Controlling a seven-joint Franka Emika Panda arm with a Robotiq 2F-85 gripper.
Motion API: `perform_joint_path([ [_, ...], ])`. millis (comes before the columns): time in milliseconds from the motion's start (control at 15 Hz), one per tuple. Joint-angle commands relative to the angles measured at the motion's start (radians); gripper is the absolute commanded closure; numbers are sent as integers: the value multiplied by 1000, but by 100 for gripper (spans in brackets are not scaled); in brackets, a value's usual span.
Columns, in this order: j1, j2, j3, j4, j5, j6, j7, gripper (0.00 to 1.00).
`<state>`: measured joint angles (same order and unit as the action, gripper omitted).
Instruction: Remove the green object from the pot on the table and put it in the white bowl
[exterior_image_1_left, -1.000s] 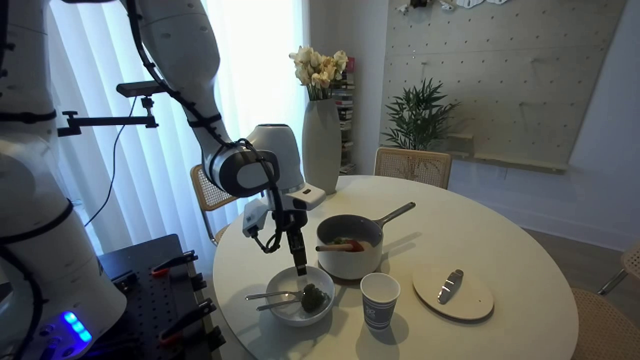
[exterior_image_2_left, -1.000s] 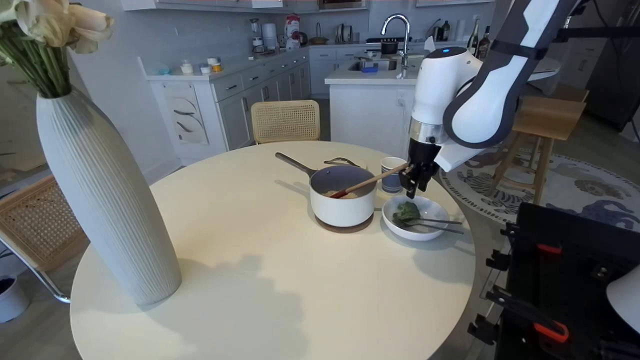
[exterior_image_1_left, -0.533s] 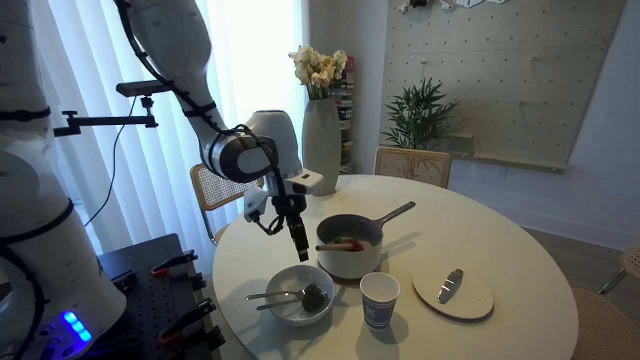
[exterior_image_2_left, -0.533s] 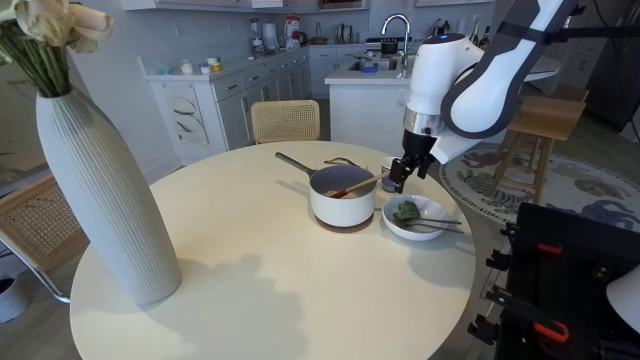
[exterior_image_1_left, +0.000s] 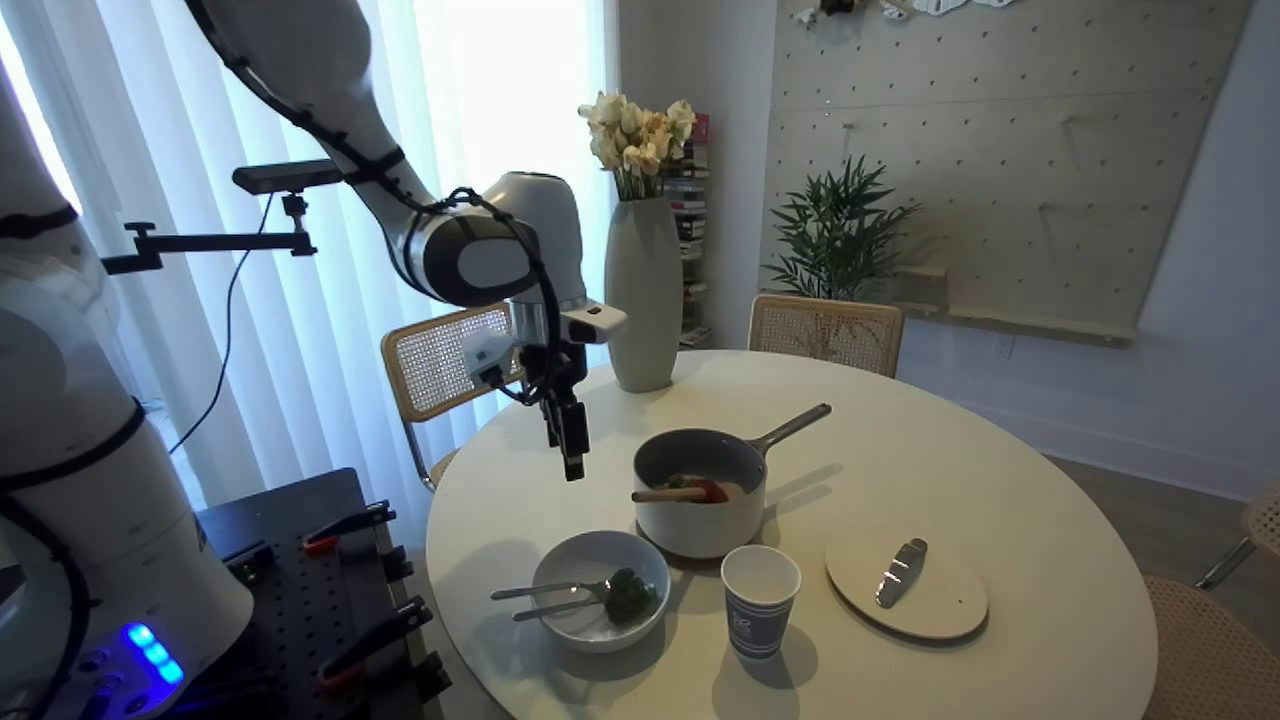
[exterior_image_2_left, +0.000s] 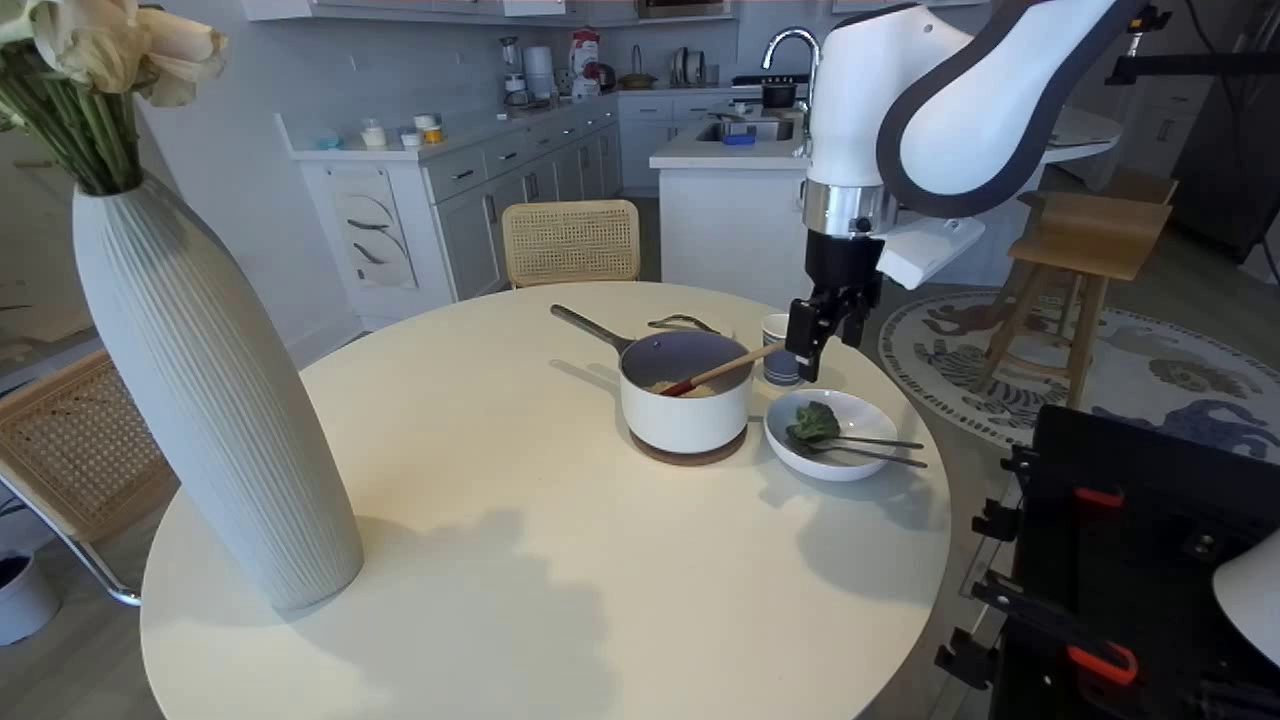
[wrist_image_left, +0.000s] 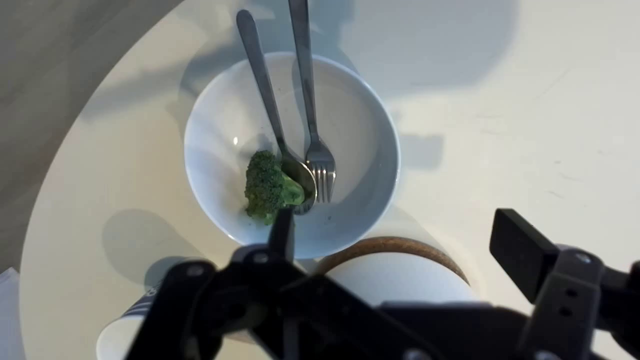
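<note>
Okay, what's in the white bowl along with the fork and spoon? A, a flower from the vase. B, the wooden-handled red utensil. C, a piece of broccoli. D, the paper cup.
C, since the wrist view shows a piece of broccoli in the white bowl, at the head of the spoon, near the fork.

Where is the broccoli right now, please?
In the wrist view, the broccoli sits at the lower left inside the white bowl, overlapping the spoon.

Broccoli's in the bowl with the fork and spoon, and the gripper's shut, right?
Not quite: the gripper is open, as the wrist view plainly shows. The broccoli is in the bowl with the fork and spoon.
</note>
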<state>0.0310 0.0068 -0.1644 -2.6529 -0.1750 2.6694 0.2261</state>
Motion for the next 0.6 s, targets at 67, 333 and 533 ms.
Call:
perform_joint_path([
  [67, -39, -22, 41, -8, 3, -16, -8, 0],
  [333, -42, -25, 41, -13, 3, -17, -9, 0],
  [533, -43, -25, 41, -13, 3, -17, -9, 0],
])
